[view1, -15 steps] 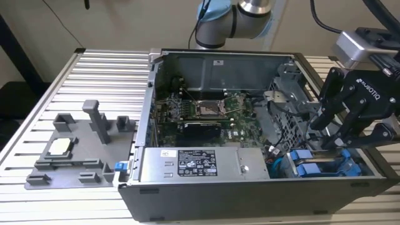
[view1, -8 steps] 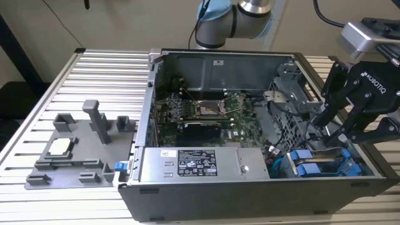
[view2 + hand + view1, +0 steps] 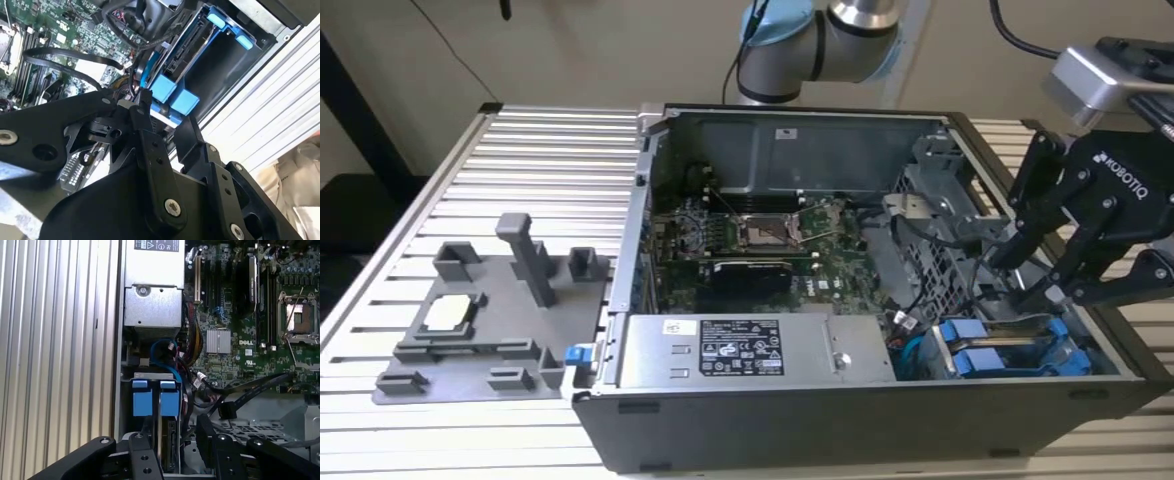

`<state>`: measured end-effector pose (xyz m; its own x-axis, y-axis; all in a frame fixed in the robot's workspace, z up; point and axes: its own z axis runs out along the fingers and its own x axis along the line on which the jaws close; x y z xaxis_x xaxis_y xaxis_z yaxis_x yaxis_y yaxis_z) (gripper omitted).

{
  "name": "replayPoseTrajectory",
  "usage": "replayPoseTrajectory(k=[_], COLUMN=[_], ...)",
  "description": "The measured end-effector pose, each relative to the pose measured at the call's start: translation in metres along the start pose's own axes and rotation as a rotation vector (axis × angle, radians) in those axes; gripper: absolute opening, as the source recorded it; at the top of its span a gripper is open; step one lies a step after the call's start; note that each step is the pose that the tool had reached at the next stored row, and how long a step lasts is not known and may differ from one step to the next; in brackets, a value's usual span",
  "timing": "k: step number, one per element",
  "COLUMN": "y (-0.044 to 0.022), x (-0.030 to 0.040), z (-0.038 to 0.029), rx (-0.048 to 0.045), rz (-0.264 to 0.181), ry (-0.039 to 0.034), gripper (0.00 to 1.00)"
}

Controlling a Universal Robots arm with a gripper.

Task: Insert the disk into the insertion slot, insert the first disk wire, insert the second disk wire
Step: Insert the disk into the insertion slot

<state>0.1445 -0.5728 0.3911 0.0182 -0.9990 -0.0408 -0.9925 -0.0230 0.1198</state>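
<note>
Disk (image 3: 170, 427) sits slotted inside drive bay (image 3: 150, 375).

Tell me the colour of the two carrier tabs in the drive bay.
Bright blue, both carrier tabs, standing side by side; the first wrist view shows them best.

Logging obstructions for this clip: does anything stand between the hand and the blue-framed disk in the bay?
Nothing visible does. In the first wrist view the open hand sits just off the disk, and black cables lie to one side, not between them.
</note>
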Motion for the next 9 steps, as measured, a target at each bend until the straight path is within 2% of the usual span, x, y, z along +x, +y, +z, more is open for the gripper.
replayPoseTrajectory(k=[3,9], y=[-0.0012,-0.0030], x=[-0.0002,-0.0015], z=[0.0008,0.0036], rx=[0.0090,0.0602], rz=[-0.006,-0.019], ry=[0.0009,0.0069], gripper=[0.47,0.47])
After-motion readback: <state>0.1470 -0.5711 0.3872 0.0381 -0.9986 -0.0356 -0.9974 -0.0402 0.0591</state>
